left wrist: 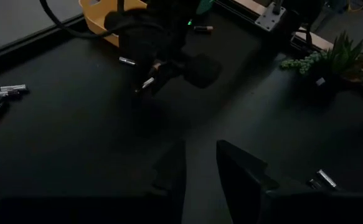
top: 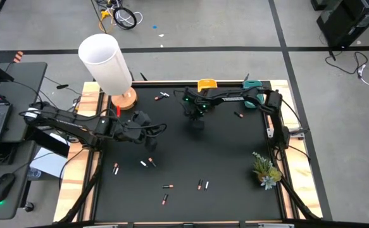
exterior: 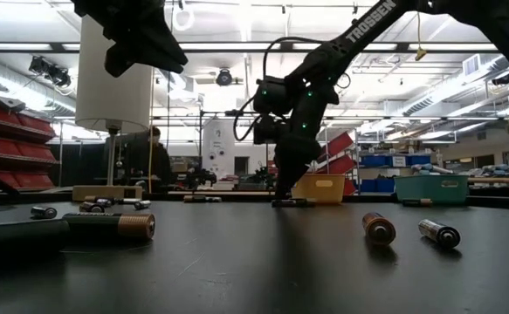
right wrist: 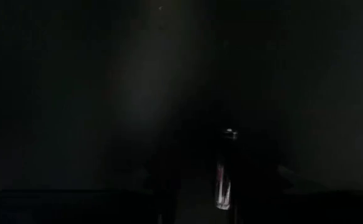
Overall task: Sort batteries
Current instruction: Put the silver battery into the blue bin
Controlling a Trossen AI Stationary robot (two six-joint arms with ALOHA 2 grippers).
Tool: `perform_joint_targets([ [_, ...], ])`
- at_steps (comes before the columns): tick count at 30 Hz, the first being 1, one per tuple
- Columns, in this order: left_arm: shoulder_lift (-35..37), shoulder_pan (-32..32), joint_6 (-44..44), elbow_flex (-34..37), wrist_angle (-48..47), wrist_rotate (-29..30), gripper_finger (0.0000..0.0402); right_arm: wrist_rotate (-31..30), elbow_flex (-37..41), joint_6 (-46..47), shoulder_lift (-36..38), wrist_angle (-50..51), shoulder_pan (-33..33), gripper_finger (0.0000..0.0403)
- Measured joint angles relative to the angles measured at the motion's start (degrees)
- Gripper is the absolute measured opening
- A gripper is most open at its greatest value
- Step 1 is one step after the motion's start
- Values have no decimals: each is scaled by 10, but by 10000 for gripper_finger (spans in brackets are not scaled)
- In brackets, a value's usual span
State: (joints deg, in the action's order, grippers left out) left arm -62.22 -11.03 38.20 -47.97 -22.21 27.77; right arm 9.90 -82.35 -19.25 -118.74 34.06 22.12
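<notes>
Right wrist view is showing our right hand [right wrist: 221, 205] lowering over a battery [right wrist: 223, 186] on the table [top: 235, 158], fingers spread around it; next we're needing a firm pinch.

Ceiling strip lights [exterior: 237, 48] glare at 12 o'clock in the low view; near batteries [exterior: 136, 227] blur; the right wrist view is almost black.

Centre mat [top: 190, 152] open to me; lamp [top: 108, 63] blocks far-left corner, plant [top: 265, 170] right edge, batteries [top: 202, 184] strewn near front
</notes>
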Motion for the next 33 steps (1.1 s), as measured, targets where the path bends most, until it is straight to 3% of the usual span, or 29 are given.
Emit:
perform_joint_targets([
  [12,0,0,-1,0,-11,0,101,-5,1,-15,-10,-10,1,109],
  [29,0,0,-3,0,-26,-1,101,-11,3,-39,26,-2,-14,108],
  [33,0,0,-4,0,-26,-1,101,-11,11,-48,26,-38,-19,111],
])
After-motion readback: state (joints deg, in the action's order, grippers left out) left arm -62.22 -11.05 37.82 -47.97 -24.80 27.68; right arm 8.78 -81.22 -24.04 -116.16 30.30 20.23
